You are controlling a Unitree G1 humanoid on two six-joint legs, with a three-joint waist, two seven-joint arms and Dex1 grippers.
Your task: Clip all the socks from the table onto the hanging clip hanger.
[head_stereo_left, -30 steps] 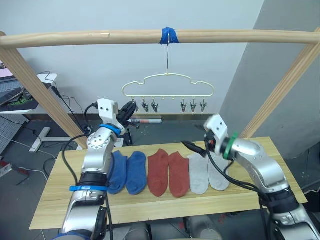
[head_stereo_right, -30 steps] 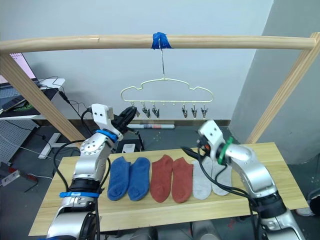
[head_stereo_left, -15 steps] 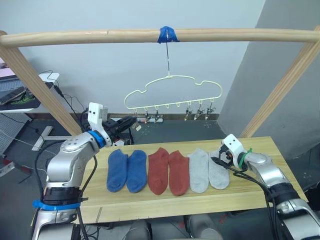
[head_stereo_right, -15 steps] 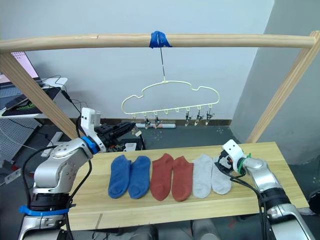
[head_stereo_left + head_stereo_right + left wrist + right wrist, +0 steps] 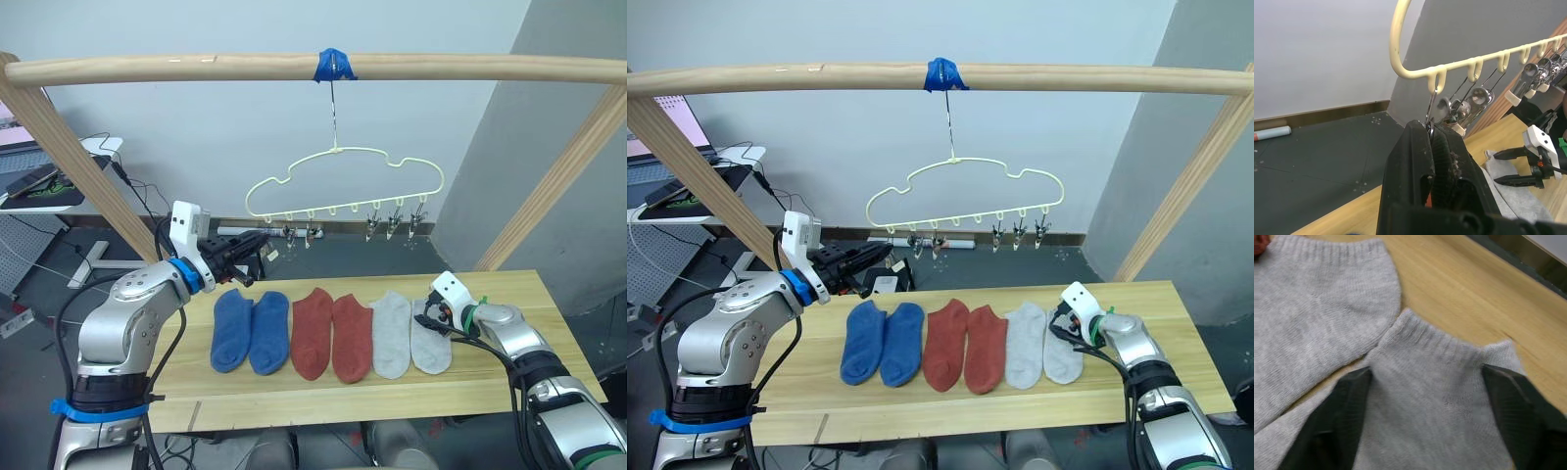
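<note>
Six socks lie in a row on the pale wooden table (image 5: 519, 294): two blue socks (image 5: 250, 331), two rust-red socks (image 5: 331, 335) and two light grey socks (image 5: 409, 335). The pale-yellow clip hanger (image 5: 343, 181) hangs above them, tilted with its left end lower. My left gripper (image 5: 259, 242) is shut on the hanger's leftmost clip (image 5: 1431, 105), whose wire runs down into the fingertips (image 5: 1422, 134). Over the cuff of the rightmost grey sock (image 5: 1435, 396) my right gripper (image 5: 1430, 416) is open, one finger on each side.
The hanger's hook hangs from a thick wooden rail (image 5: 196, 69) at a strip of blue tape (image 5: 333, 65). Slanted wooden posts (image 5: 78, 166) stand at both ends of the table. A desk with electronics (image 5: 49, 186) is at the far left.
My right arm came down from above the table to the rightmost grey sock. My left arm moved a little while staying at the leftmost clip, and the hanger tilted and shifted right.
</note>
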